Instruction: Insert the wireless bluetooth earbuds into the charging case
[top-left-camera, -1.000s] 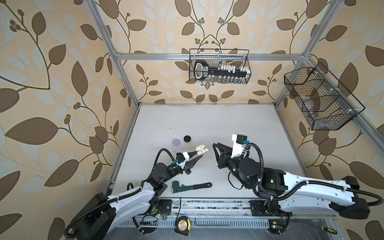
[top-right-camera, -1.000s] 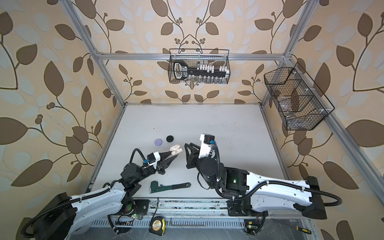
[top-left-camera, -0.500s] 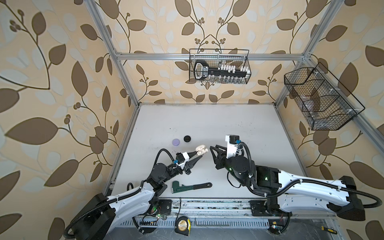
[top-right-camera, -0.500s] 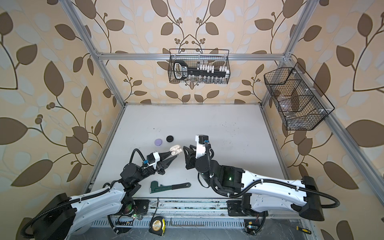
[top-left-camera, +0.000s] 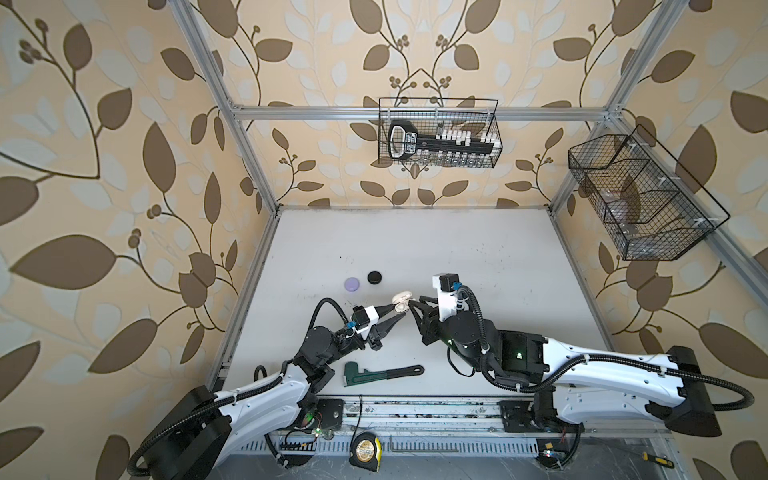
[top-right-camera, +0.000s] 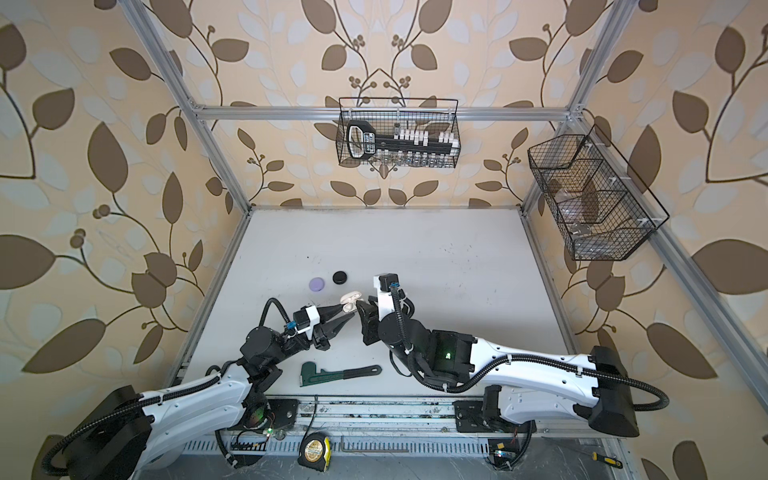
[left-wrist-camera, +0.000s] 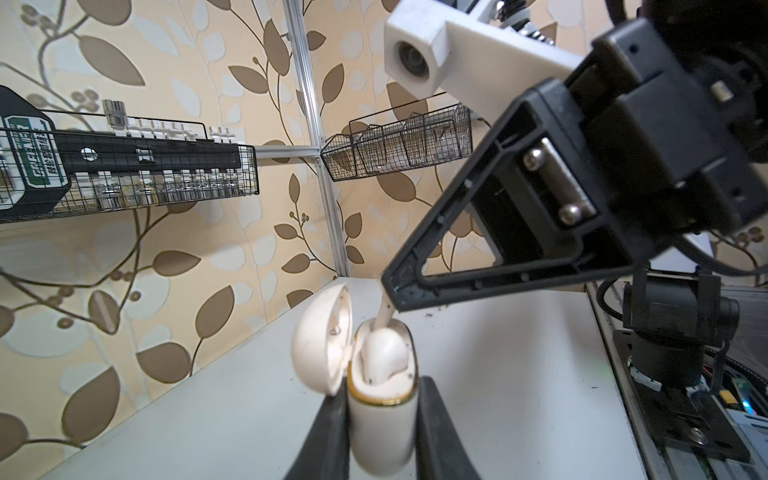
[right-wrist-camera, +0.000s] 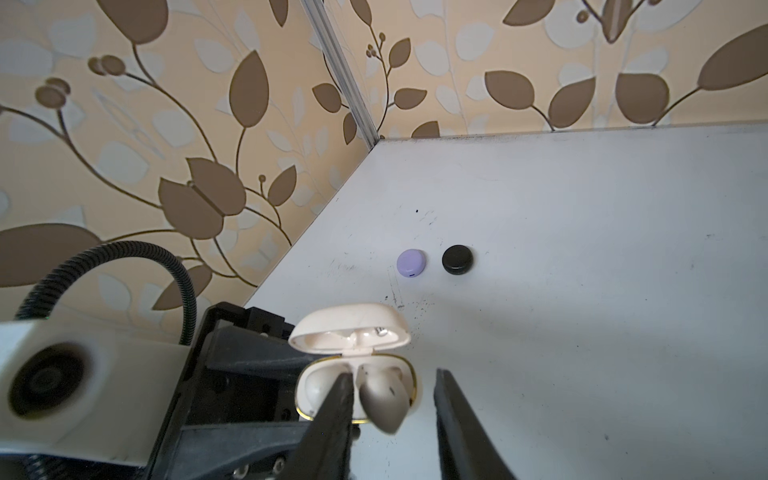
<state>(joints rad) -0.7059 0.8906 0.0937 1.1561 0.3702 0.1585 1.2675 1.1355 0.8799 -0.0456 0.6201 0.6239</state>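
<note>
My left gripper (left-wrist-camera: 382, 388) is clamped on the cream oval plastic charging case (left-wrist-camera: 382, 424), lid open, just below centre in both top views. My right gripper (right-wrist-camera: 394, 374) has its jaws apart; the cream stemmed plastic earbud (left-wrist-camera: 384, 347) leans on one finger, bulb in the case's well. I should press it straight down, gently. I count one earbud, one open case, plus one lilac round case (top-left-camera: 351, 284) and one black round case (top-left-camera: 375, 277), both shut.

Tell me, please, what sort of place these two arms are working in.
Most likely a robotics lab test cell: an aluminium frame with wallpaper panels boxes in a white table, two arms sit on a rail at its front, and a wire basket on the back wall holds a socket set.
</note>
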